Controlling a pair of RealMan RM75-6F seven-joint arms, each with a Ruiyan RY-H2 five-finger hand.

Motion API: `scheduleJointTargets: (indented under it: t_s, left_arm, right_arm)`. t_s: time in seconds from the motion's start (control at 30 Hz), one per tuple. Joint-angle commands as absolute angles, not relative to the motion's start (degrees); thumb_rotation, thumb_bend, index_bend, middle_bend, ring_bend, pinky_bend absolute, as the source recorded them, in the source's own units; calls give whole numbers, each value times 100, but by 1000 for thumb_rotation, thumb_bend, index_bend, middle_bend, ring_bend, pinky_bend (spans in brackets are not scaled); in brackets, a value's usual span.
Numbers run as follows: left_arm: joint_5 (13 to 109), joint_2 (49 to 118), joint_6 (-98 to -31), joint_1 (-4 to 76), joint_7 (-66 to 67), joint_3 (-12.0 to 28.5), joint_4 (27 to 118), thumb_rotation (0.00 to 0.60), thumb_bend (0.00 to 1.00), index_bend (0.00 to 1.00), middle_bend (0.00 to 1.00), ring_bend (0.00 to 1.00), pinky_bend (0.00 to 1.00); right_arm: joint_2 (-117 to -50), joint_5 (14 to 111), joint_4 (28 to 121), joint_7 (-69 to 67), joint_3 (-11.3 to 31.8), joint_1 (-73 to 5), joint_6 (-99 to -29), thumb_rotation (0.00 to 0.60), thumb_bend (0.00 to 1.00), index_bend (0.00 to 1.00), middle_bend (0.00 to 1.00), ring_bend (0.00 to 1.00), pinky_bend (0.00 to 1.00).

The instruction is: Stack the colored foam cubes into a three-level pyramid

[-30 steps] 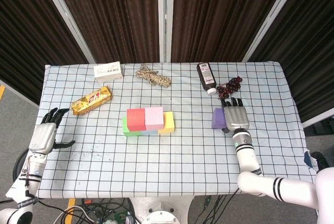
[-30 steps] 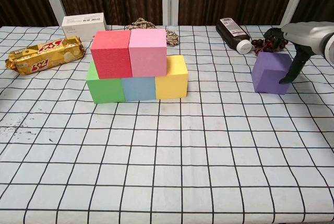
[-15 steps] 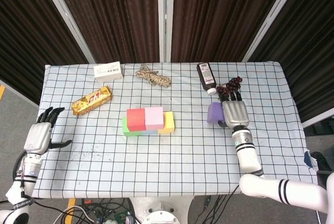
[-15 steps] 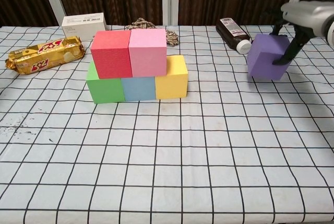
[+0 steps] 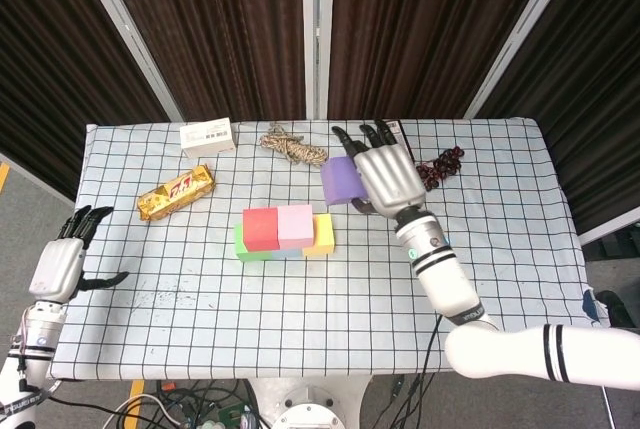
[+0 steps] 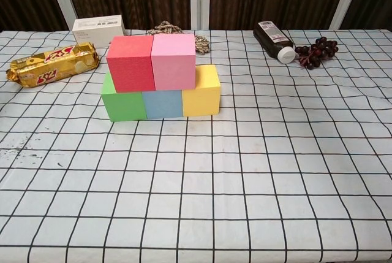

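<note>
My right hand (image 5: 388, 175) grips the purple cube (image 5: 341, 181), held up off the table (image 5: 300, 289) above and to the right of the stack; in the chest view only the cube's underside shows at the top edge. Stack below: green cube (image 6: 124, 103), blue cube (image 6: 162, 103), yellow cube (image 6: 202, 91) in a touching row, red cube (image 6: 130, 62) and pink cube (image 6: 173, 60) side by side on top. My left hand (image 5: 60, 266) hangs at the table's left edge, fingers spread, holding nothing. Behind the stack: gold snack pack (image 6: 52, 64), white box (image 6: 98, 30), coil of rope (image 5: 293, 147), dark bottle (image 6: 273, 40) lying down, grapes (image 6: 314, 52) just beside its cap.
</note>
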State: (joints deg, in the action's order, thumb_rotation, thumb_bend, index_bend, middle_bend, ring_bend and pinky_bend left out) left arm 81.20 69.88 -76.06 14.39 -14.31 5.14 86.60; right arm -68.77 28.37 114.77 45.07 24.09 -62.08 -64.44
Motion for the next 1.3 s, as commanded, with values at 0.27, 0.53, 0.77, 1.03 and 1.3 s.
scheduleJointTargets:
  t_s: [0.27, 0.53, 0.77, 1.03, 1.3]
  left_arm:
    - [8254, 6912, -7734, 1369, -1668, 495, 8544, 600, 0, 99, 93, 0, 106]
    - [8322, 6941, -7757, 1327, -1938, 453, 8370, 600, 0, 99, 93, 0, 106]
    - [8321, 6920, -7705, 1314, -2141, 435, 8301, 600, 0, 99, 93, 0, 106]
    - [8354, 6932, -7695, 1303, -2270, 415, 8254, 600, 0, 99, 93, 0, 106]
    - [8350, 6961, -7689, 1293, -2310, 413, 8200, 600, 0, 99, 93, 0, 101]
  right_arm:
    - [-7331, 946, 10983, 5107, 2512, -7776, -5604, 600, 100, 0, 403, 88, 0]
    - [-7673, 465, 10662, 5100, 2392, -8379, -5736, 600, 96, 0, 416, 93, 0]
    - [-7848, -32, 10459, 5268, 2340, -8812, -5919, 600, 96, 0, 425, 101, 0]
    - [-7932, -447, 10418, 5413, 2274, -9054, -6114, 600, 97, 0, 424, 101, 0]
    - [-8118, -526, 10281, 5395, 2222, -9133, -6298, 600, 99, 0, 424, 101, 0]
